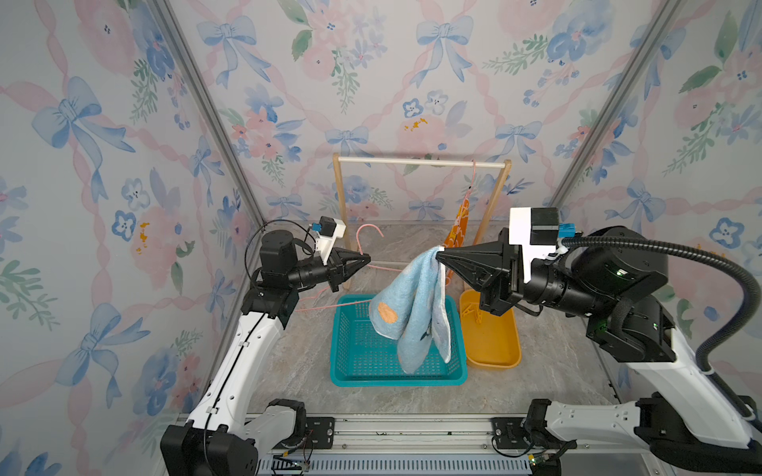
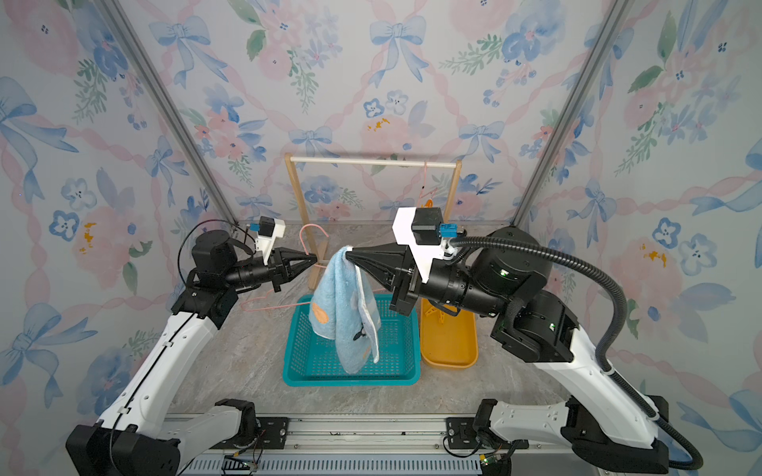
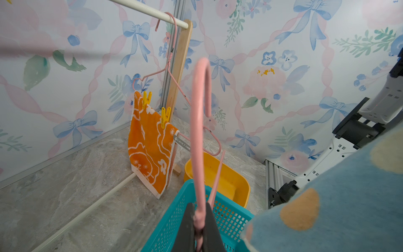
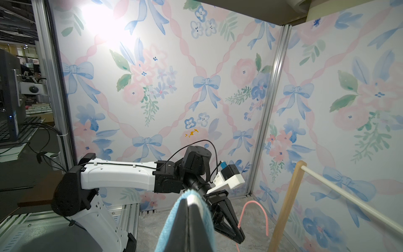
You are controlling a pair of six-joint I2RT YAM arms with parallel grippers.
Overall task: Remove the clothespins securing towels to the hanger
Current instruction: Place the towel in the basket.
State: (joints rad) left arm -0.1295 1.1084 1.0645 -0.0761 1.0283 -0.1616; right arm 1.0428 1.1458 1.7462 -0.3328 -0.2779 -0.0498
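My right gripper (image 1: 439, 254) is shut on one edge of the light blue spotted towel (image 1: 412, 313), which hangs freely above the teal basket (image 1: 396, 381). No clothespin shows on this towel. My left gripper (image 1: 368, 259) is shut on a bare pink wire hanger (image 3: 199, 131), whose hook points up. The orange towel (image 3: 150, 148) hangs from a second pink hanger (image 3: 170, 65) on the wooden rack, and two yellow clothespins (image 3: 146, 99) (image 3: 165, 116) pin it there. In the right wrist view the blue towel (image 4: 172, 218) wraps over my shut fingers (image 4: 181, 222).
The wooden rack (image 1: 420, 162) stands at the back. A yellow tray (image 1: 495, 358) right of the basket holds loose yellow clothespins (image 1: 474, 315). Patterned walls close in the left, back and right sides.
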